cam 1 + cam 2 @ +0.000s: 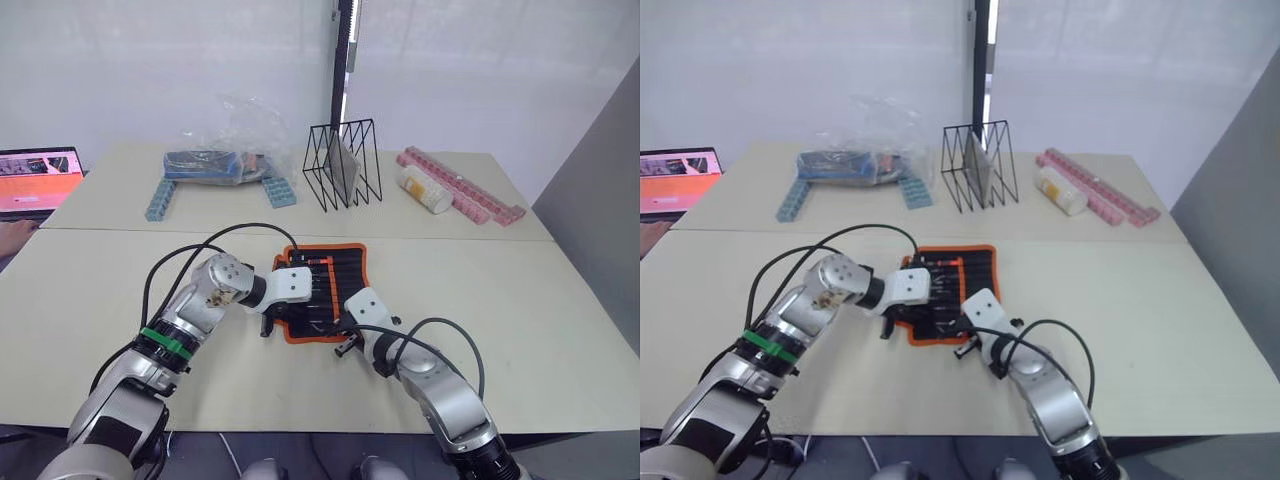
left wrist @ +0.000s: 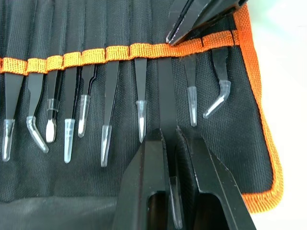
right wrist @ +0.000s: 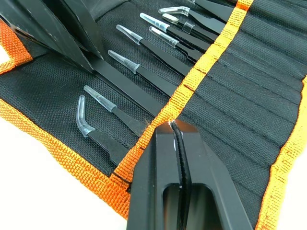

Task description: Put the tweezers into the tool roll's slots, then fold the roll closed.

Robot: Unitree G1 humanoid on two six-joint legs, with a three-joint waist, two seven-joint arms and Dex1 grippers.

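Tool roll (image 1: 325, 290) open flat on tabletop (image 1: 560, 300), both grippers over it.

Left gripper (image 2: 169, 139) pinching one slim black tweezer (image 2: 165, 96) in woven slots (image 2: 120, 50); right gripper (image 3: 175, 132) pressed together on orange stripe. Bare tabletop beside orange edging.

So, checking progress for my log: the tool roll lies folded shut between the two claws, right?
No. The tool roll lies open, not folded; the left wrist view shows tweezers in its slots. It does lie between the left claw and right claw.

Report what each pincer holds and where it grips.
Left pincer clamps one of the tweezers near its capped tip. Right pincer is shut, pressing the tool roll's orange stripe.
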